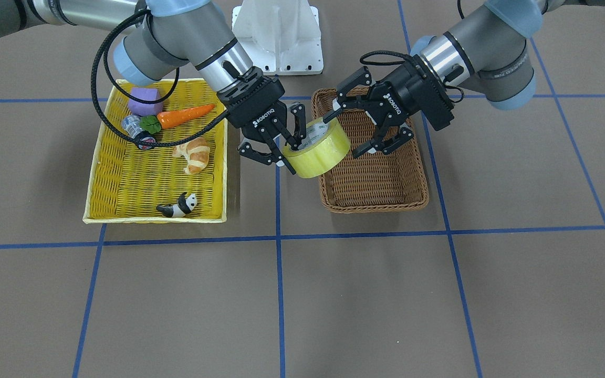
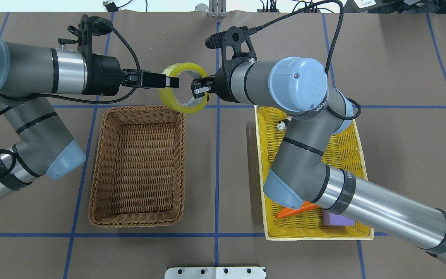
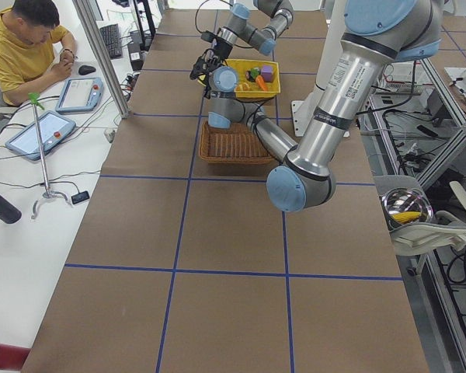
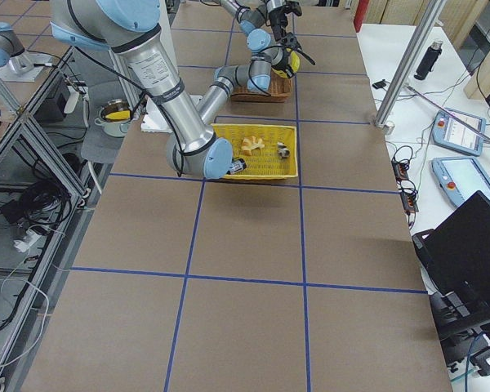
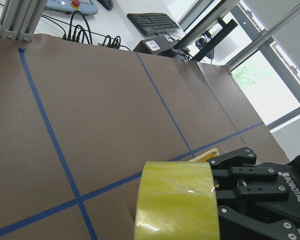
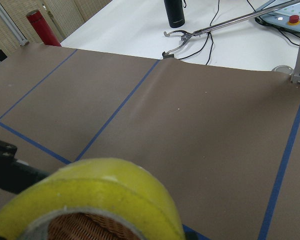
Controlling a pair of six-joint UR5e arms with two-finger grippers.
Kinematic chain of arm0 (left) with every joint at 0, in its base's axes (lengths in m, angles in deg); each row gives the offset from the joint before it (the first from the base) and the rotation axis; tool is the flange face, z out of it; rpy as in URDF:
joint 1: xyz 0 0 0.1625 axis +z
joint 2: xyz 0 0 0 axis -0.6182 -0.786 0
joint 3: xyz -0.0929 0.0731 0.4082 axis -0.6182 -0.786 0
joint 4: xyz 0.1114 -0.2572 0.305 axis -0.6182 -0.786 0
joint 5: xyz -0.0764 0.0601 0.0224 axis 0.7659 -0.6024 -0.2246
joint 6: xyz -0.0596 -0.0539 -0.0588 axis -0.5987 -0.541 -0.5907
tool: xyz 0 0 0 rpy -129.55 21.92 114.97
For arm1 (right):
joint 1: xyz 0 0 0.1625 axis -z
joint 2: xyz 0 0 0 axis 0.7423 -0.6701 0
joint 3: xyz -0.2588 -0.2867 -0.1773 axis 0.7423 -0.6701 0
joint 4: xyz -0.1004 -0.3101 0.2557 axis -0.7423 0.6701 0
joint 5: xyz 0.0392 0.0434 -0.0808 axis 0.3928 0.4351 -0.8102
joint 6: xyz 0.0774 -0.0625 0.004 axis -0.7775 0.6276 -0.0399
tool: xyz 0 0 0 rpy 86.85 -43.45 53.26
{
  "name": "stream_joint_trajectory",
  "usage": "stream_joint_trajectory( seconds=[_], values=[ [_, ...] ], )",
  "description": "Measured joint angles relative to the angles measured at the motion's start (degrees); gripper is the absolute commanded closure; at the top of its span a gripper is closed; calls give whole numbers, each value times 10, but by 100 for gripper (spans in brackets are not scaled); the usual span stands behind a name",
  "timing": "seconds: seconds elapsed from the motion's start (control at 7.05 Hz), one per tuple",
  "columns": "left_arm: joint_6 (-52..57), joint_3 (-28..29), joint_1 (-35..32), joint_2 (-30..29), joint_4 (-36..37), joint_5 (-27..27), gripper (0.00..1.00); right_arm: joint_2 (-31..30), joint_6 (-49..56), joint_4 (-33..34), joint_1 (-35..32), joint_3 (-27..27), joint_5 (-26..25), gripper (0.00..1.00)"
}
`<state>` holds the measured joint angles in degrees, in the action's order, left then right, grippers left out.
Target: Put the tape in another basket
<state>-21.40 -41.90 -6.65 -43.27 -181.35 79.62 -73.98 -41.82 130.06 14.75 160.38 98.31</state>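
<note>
Wide yellowish translucent tape roll [image 1: 317,149] aloft over rim of brown wicker basket [image 1: 381,202], pinched through its core by right pincer [image 1: 293,156]; left pincer [image 1: 345,133] spread beside it. Risk: early release, roll bounces off rim onto worktop [image 1: 334,294].

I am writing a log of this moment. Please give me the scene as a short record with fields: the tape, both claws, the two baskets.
tape: in the air over a corner of the basket, not in it
right claw: shut on tape, one finger inside the core
left claw: open, at the tape's other side; touching or not, cannot tell
basket: on the table, nothing shows in it
tray: holds carrot, croissant, panda
</note>
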Motion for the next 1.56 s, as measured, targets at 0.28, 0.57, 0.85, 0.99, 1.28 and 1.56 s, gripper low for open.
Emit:
stream_joint_trajectory(
  seconds=[0.28, 0.57, 0.85, 0.99, 1.28, 1.56],
  values=[
    [-7, 2, 0, -2, 0, -4, 100, -1, -2, 0, 4, 10, 3, 0],
    [-19, 4, -2, -1, 0, -5, 100, -13, -23, 3, 1, 36, 16, 0],
    [-27, 4, -3, 2, -2, -6, 100, -24, -31, 34, -42, 43, 81, 0],
    [-45, 4, -3, 4, -12, -6, 100, -28, -29, 92, -88, 42, 145, 0],
    [-178, 6, 1, 19, -52, -6, 100, -37, -2, 196, -195, 23, 272, 0],
    [-387, 5, 4, 48, -102, -20, 100, -59, 97, 288, -278, -4, 329, 0]
  ],
)
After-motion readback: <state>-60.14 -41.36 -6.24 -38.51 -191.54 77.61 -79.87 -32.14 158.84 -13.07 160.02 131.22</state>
